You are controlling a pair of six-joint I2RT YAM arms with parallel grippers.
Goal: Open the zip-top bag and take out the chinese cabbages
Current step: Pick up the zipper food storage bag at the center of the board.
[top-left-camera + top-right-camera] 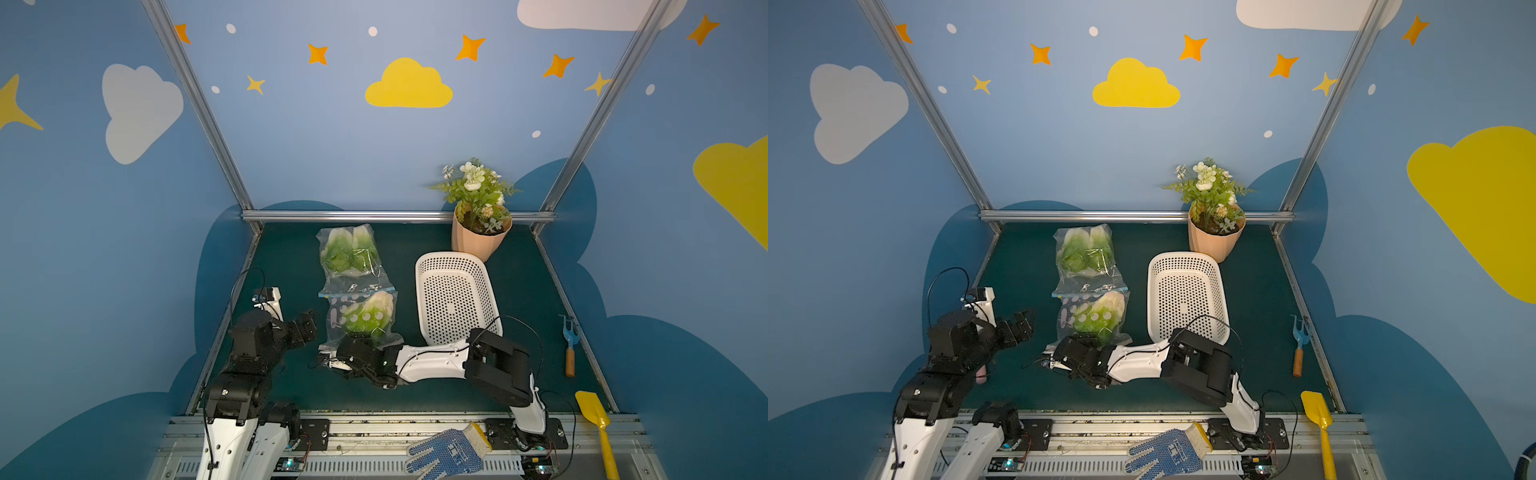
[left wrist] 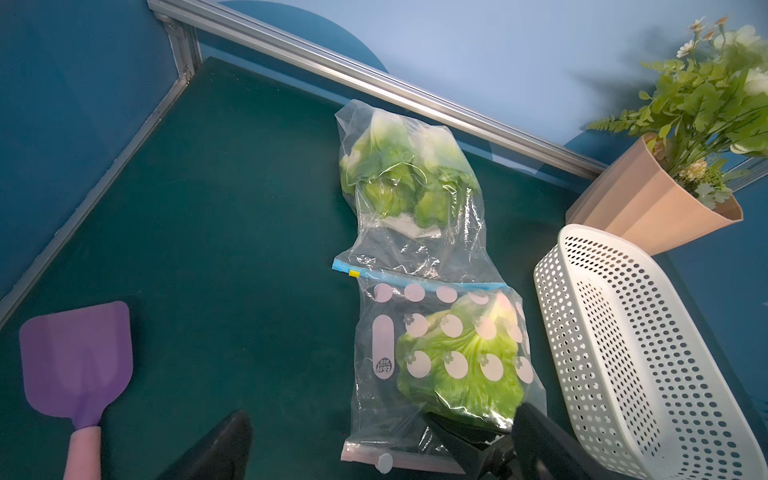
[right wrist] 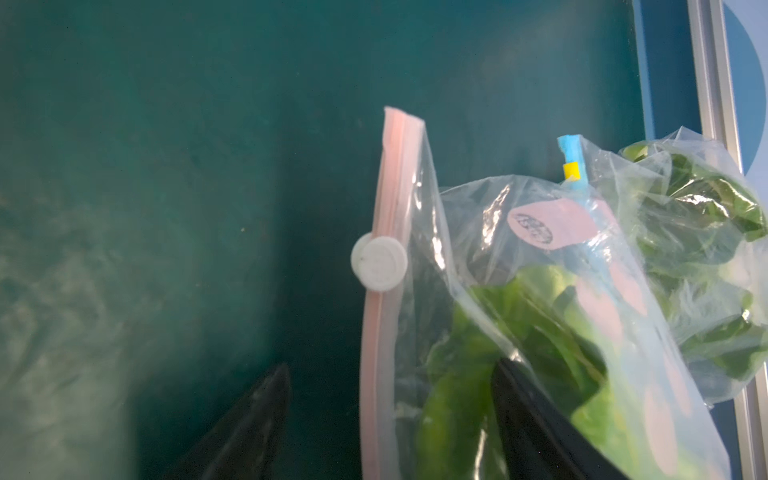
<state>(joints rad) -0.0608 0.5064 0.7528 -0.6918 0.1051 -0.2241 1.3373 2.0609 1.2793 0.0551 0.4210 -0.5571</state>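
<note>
Two zip-top bags lie end to end on the green mat. The near one (image 1: 360, 318) has pink dots, a pink zip strip and a white slider (image 3: 379, 263), and holds one chinese cabbage (image 2: 457, 374). The far clear bag (image 1: 351, 257) has a blue zip and holds two more cabbages (image 2: 399, 178). My right gripper (image 3: 390, 370) is open at the near bag's zip end. Its fingers stand either side of the pink strip without pinching it. My left gripper (image 1: 305, 326) hovers open just left of that bag, holding nothing.
A white perforated basket (image 1: 455, 299) stands right of the bags, with a potted plant (image 1: 478, 208) behind it. A blue hand fork (image 1: 569, 345) and a yellow shovel (image 1: 598, 424) lie at the right edge. A glove (image 1: 444, 453) lies in front and a purple shovel (image 2: 79, 361) at the left.
</note>
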